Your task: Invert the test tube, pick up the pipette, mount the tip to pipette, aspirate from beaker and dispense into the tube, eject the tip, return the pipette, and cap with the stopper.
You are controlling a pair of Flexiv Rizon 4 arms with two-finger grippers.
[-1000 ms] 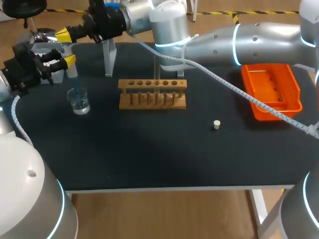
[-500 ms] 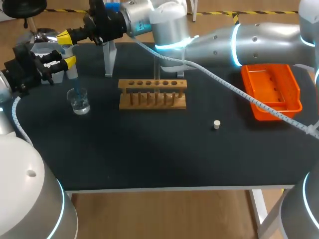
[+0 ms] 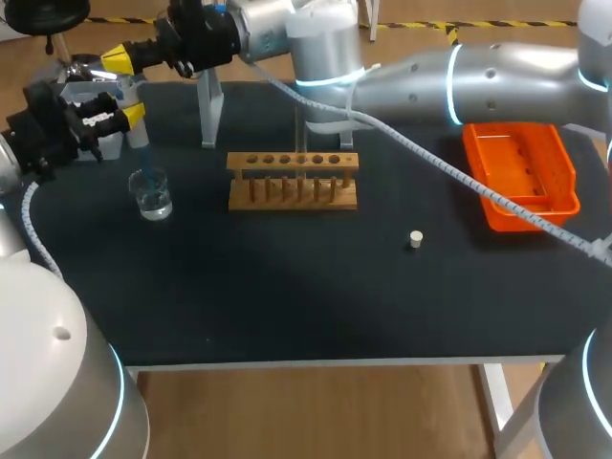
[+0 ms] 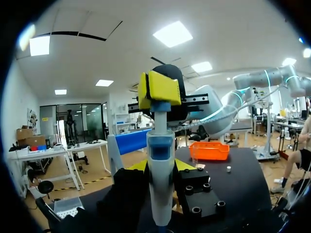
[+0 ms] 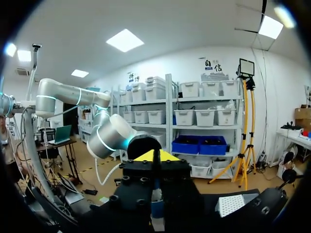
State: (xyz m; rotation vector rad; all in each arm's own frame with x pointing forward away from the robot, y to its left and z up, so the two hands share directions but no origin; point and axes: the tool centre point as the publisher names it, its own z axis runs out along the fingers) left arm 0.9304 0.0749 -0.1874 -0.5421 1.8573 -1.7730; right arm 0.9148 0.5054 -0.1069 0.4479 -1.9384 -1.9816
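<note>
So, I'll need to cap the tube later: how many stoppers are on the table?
1. The stopper lies alone on the table, between the wooden rack and the orange tray, nearer the front edge. Another could be hidden behind the right arm at the back.

The tray (image 3: pixel 524 174) is orange, rack (image 3: pixel 293 162) tan, stopper (image 3: pixel 415 239) white, table (image 3: pixel 287 296) black.

No text or number can be read on the table (image 3: pixel 287 287) (nor on the pipette (image 4: pixel 160 160)).
</note>
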